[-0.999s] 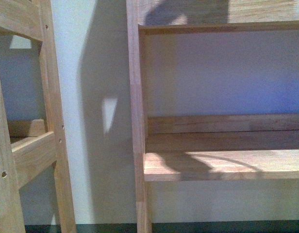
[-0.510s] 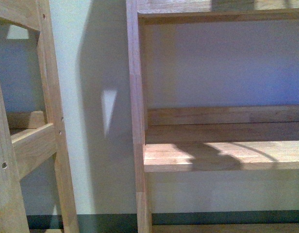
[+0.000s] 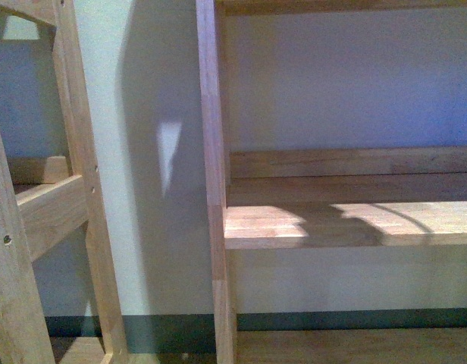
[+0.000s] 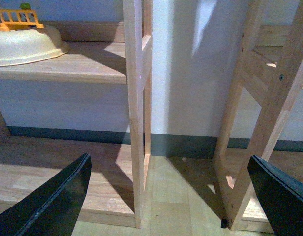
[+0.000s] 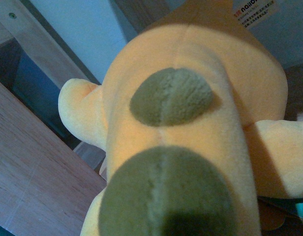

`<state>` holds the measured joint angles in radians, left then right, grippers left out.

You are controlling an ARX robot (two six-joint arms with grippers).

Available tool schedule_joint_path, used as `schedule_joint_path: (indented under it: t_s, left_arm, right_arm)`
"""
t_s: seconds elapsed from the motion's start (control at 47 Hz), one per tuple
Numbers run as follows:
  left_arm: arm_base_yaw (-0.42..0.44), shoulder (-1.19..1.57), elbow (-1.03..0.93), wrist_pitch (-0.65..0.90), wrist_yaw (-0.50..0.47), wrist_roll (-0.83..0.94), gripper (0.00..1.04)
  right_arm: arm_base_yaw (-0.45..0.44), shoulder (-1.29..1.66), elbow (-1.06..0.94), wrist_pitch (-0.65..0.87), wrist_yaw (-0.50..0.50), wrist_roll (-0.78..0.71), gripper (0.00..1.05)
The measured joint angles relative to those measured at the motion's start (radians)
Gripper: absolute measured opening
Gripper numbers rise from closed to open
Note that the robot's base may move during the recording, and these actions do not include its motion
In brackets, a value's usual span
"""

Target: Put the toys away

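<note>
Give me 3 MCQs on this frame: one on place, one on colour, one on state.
1. Where does the cream bowl sit?
A. on a wooden shelf board
B. on the floor
C. on the plush toy

2. What colour are the oval patches on the plush toy?
A. bright red
B. olive-green
C. white

3. How do the left hand fingers stand?
A. shut on the bowl
B. shut on a shelf post
C. spread apart, nothing between them

Answers:
1 A: the left wrist view shows the bowl resting on the shelf board.
2 B: the right wrist view shows two olive patches on orange-yellow fabric.
3 C: the dark fingers stand far apart, with only floor and posts beyond.
</note>
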<state>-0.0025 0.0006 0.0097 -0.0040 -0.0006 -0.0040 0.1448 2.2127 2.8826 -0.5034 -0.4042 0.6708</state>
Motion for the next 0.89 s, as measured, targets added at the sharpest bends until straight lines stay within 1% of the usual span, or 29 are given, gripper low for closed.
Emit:
schedule_joint_path:
  t_s: [0.276,0.553,0.574,0.617,0.638,0.659,0.787,0.872,0.893]
  left_arm:
    - [0.0,0.0,0.0,0.0,0.0,0.0,0.98]
    - [0.0,0.0,0.0,0.0,0.0,0.0,0.98]
    - [0.0,0.0,0.0,0.0,0.0,0.0,0.98]
    - [0.0,0.0,0.0,0.0,0.0,0.0,0.98]
    - [0.0,0.0,0.0,0.0,0.0,0.0,0.98]
    - [0.0,0.0,0.0,0.0,0.0,0.0,0.98]
    - [0.0,0.0,0.0,0.0,0.0,0.0,0.98]
    - [0.0,0.0,0.0,0.0,0.0,0.0,0.98]
    - [0.0,0.0,0.0,0.0,0.0,0.0,0.98]
  right_arm:
    - [0.001,0.023,0.0,0.043,-0.058,0.063,0.09]
    - [0.002,0.024,-0.047,0.113,-0.08,0.076,0.09]
    - [0.002,0.024,-0.047,0.11,-0.077,0.076,0.15]
    - [0.002,0.026,-0.039,0.098,-0.068,0.075,0.21]
    - [0.002,0.027,-0.035,0.093,-0.065,0.075,0.27]
    - [0.002,0.027,-0.035,0.093,-0.065,0.075,0.27]
    - [0.0,0.027,-0.007,0.071,-0.032,0.063,0.53]
    - [-0.005,0.027,0.0,0.062,-0.006,0.052,0.64]
    - [-0.005,0.027,0.0,0.062,-0.006,0.052,0.64]
